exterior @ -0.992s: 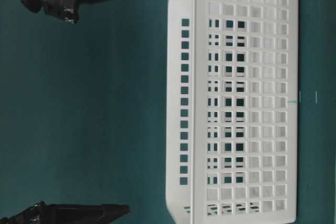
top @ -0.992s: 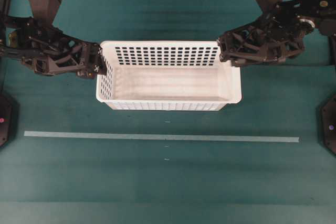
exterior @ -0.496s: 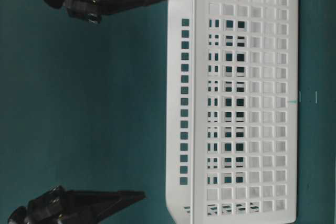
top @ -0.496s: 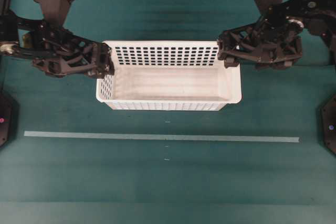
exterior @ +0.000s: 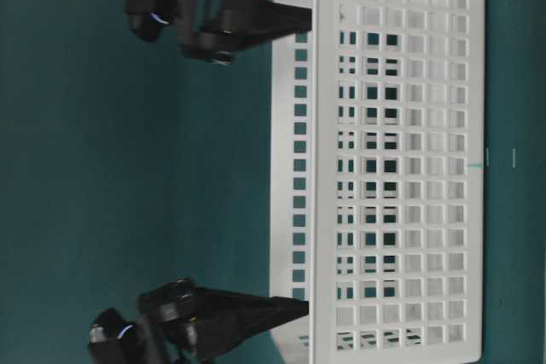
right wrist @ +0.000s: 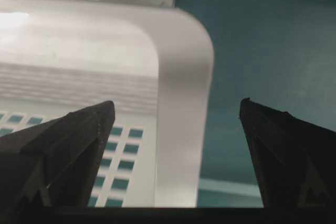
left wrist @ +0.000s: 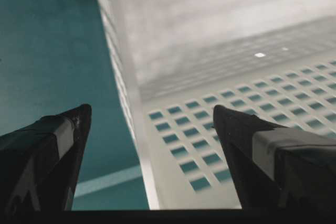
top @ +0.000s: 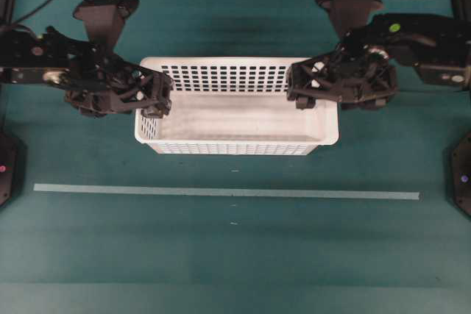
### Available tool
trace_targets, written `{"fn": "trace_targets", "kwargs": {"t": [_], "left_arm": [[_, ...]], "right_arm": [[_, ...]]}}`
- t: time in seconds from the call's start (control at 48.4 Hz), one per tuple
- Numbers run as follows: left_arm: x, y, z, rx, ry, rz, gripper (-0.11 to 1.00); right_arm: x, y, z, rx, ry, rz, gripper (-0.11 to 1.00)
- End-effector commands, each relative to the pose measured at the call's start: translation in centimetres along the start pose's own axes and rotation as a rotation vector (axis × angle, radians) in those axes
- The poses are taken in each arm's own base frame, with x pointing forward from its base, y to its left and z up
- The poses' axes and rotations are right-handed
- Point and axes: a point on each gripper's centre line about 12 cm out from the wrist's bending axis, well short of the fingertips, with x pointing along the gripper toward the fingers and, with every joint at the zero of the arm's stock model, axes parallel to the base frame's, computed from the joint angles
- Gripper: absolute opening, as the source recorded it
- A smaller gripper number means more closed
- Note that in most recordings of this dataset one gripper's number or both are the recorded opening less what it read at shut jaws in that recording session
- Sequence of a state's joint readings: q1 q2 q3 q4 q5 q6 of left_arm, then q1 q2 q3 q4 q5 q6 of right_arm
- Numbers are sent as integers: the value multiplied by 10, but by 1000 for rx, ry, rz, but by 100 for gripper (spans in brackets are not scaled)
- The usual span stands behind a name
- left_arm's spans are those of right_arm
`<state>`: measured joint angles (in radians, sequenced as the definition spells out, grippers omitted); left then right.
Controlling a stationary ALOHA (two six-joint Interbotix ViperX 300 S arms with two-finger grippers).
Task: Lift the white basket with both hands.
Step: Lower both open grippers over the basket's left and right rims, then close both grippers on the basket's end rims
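Note:
The white basket point(top: 235, 119) stands on the green table, long side across the overhead view; it also shows in the table-level view point(exterior: 401, 159). My left gripper point(top: 154, 101) is over its left end. In the left wrist view it point(left wrist: 151, 109) is open, one finger outside over the table, the other inside, with the end rim point(left wrist: 137, 129) between them. My right gripper point(top: 313, 93) is over the right end. In the right wrist view it point(right wrist: 176, 102) is open and straddles the broad rim point(right wrist: 181, 129) near a corner. I see no finger touching the basket.
A pale tape line point(top: 221, 192) runs across the table in front of the basket. Black arm bases sit at the left edge point(top: 6, 167) and right edge point(top: 462, 182). Green table surface point(top: 235, 255) lies in front.
Both grippers have moved inward and down from beside the basket's ends. Their fingers now straddle the end rims. The basket has not moved.

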<state>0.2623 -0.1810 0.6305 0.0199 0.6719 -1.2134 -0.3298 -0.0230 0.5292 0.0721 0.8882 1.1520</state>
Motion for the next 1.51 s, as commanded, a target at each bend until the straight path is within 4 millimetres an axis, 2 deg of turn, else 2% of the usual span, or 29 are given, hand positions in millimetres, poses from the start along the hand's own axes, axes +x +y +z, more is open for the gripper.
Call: {"fn": "trace_targets", "kwargs": {"t": [0.0, 0.103, 0.496, 0.682, 0.764, 0.806, 0.888, 0.971, 1.054, 1.157, 1.487], "left_arm": [[5, -3, 3, -14, -12, -22, 93], [13, 0, 1, -24, -13, -26, 93], [18, 3, 0, -22, -10, -19, 92], [20, 3, -1, -22, -15, -37, 87], [22, 5, -1, -25, -15, -35, 78], [23, 5, -1, -24, -13, -33, 70], [25, 5, -1, -24, -12, -28, 47], [24, 4, 0, -25, -12, -28, 25], [24, 5, -1, -24, -11, -27, 8], [25, 5, -1, -24, -11, -25, -1], [24, 4, 0, -27, -12, -28, -1]], "right_arm": [[6, 3, 0, 2, -7, 18, 96], [10, 4, 1, 3, -13, 31, 96], [14, -3, -2, 47, -8, 19, 96], [15, -4, -2, 61, -7, 15, 94], [16, -3, -3, 76, -5, 14, 88], [16, -3, -3, 83, -4, 18, 81], [17, -1, -2, 95, -10, 35, 62], [17, 0, -2, 104, -12, 46, 37], [18, -1, -2, 107, -12, 44, 17], [18, -3, -3, 109, -12, 44, 16], [19, -4, -2, 104, -15, 49, 16]]}}
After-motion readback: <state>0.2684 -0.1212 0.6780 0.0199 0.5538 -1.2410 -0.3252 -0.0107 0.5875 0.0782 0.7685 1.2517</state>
